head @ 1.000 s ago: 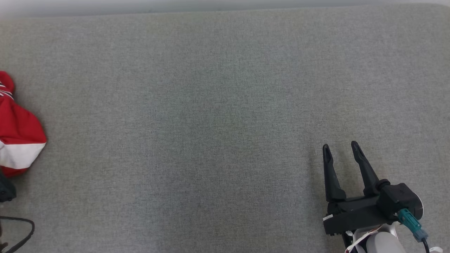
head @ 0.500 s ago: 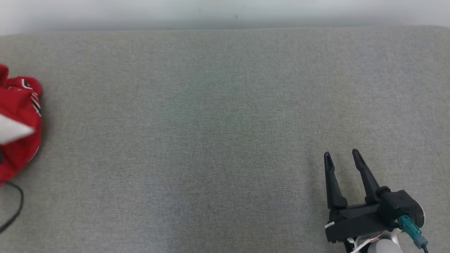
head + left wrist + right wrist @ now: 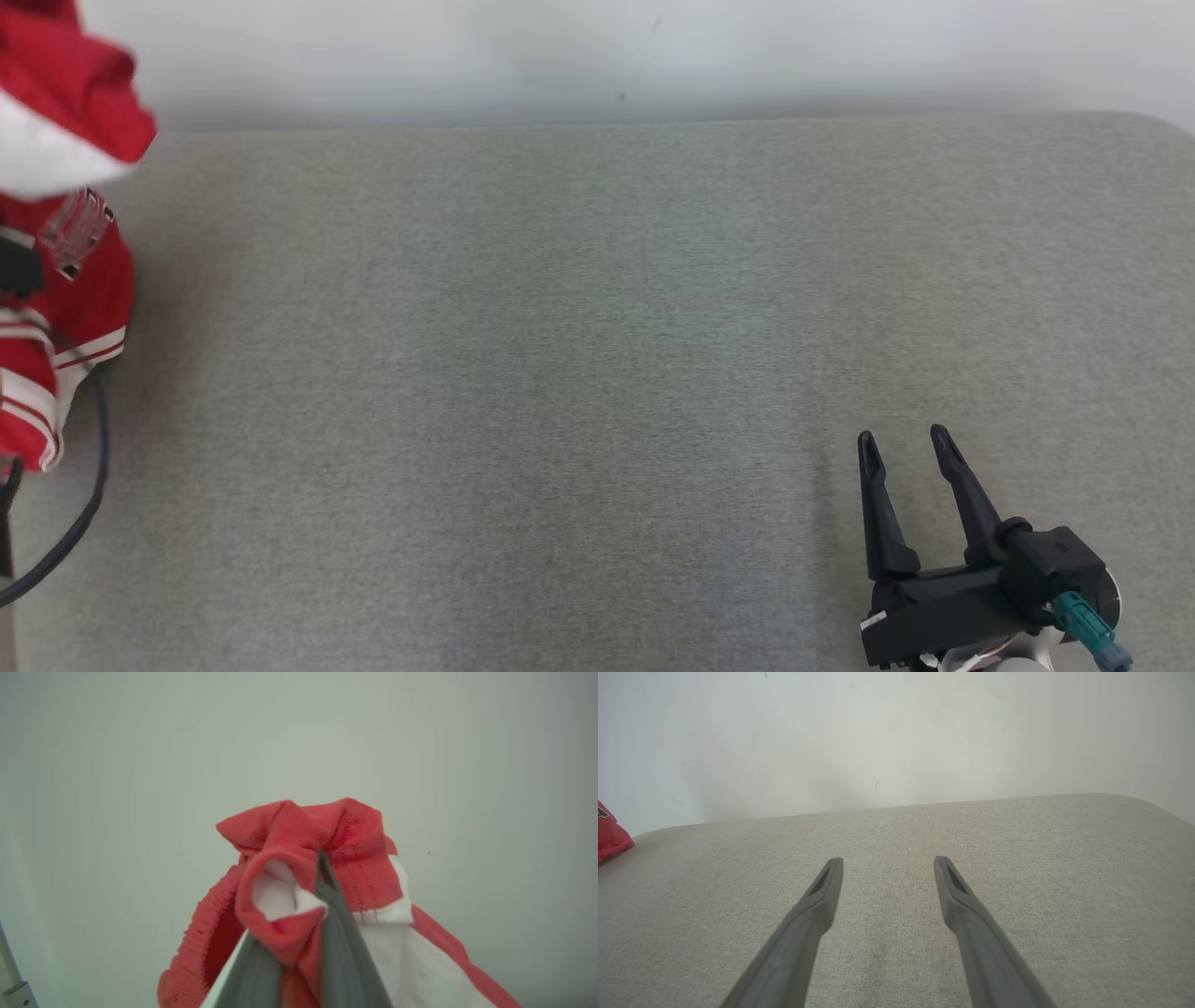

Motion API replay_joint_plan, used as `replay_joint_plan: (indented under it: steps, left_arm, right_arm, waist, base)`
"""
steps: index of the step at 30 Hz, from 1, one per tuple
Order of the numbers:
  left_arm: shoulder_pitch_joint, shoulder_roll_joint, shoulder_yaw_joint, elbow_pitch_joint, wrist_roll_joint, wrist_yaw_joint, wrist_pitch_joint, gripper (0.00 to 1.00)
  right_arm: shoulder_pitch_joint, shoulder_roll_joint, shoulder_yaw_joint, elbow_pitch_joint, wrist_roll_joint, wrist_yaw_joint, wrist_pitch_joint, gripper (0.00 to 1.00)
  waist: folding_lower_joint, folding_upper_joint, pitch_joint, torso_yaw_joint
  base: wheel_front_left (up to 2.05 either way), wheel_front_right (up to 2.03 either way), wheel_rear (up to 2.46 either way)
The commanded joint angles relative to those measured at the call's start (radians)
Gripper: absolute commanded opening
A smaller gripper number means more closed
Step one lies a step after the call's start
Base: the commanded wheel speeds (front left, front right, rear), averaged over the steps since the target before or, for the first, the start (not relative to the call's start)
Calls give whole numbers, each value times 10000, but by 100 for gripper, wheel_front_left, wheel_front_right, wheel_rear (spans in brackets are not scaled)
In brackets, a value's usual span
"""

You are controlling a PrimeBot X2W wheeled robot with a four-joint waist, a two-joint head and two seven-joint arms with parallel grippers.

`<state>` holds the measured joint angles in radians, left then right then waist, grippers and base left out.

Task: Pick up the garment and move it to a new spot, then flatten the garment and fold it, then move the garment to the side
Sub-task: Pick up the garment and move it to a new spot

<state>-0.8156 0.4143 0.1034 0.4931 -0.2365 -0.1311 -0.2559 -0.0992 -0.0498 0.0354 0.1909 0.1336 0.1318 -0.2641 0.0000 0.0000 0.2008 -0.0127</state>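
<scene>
The garment [image 3: 65, 271] is red with white panels and stripes and hangs bunched at the far left edge of the head view, lifted above the grey padded surface [image 3: 597, 373]. In the left wrist view my left gripper [image 3: 308, 882] is shut on a fold of the garment [image 3: 299, 830], red and white cloth draped around its fingers [image 3: 336, 933]. My right gripper [image 3: 904, 446] rests low at the right with its two dark fingers apart and nothing between them. The right wrist view shows that gripper [image 3: 887, 865] open over bare grey fabric, with a corner of the garment [image 3: 609, 835] at its left edge.
A pale wall [image 3: 597, 56] runs behind the surface's far edge. A black cable [image 3: 79, 504] loops at the lower left of the head view. The surface's far right corner [image 3: 1158, 131] is rounded.
My left gripper has shut on the garment and raised it off the surface. The head camera has tilted up, showing more wall. The right gripper has stayed open.
</scene>
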Motion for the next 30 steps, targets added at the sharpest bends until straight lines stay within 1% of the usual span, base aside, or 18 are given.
replay_joint_plan:
  steps: [1, 8, 10, 11, 17, 21, 25, 30]
  left_arm:
    - [-257, -138, -152, -469, -102, 17, 106, 0]
    - [-701, -625, -1227, -2320, -365, 15, 941, 0]
    - [-828, -772, -1597, -2742, -332, 16, 1200, 0]
    - [-828, -772, -1597, -2742, -332, 16, 1200, 0]
    - [-1354, -1509, -2943, -3674, -489, 16, 1757, 0]
    - [-1618, -1948, -3673, -3757, -609, 19, 1938, 0]
    - [-1441, -2291, -4090, -3560, -682, 21, 1883, 0]
    - [-595, -2368, -4247, -3048, -804, 78, 1635, 0]
  right_arm:
    - [110, -13, 21, 32, 105, -21, -10, 100]
    - [90, -12, 47, 24, 353, -21, -10, 100]
    - [88, -12, 86, 51, 409, -21, -10, 100]
    - [88, -12, 86, 51, 409, -21, -10, 100]
    - [139, -10, 92, 88, 572, -21, -9, 100]
    - [117, -10, 47, 116, 639, -21, -10, 100]
    - [113, -10, 51, 127, 674, -21, -10, 100]
    - [144, -12, -18, 143, 644, -21, -10, 100]
  waist:
    - [0, 0, -60, -177]
    - [0, 0, -49, -746]
    - [0, 0, -50, -937]
    - [0, 0, -50, -937]
    - [0, 0, -29, -1415]
    - [0, 0, 22, -1635]
    - [0, 0, 73, -1772]
    - [0, 0, 138, -1806]
  base:
    - [0, 0, 0]
    - [0, 0, 0]
    - [0, 0, 0]
    - [0, 0, 0]
    - [0, 0, 0]
    - [0, 0, 0]
    - [0, 0, 0]
    - [0, 0, 0]
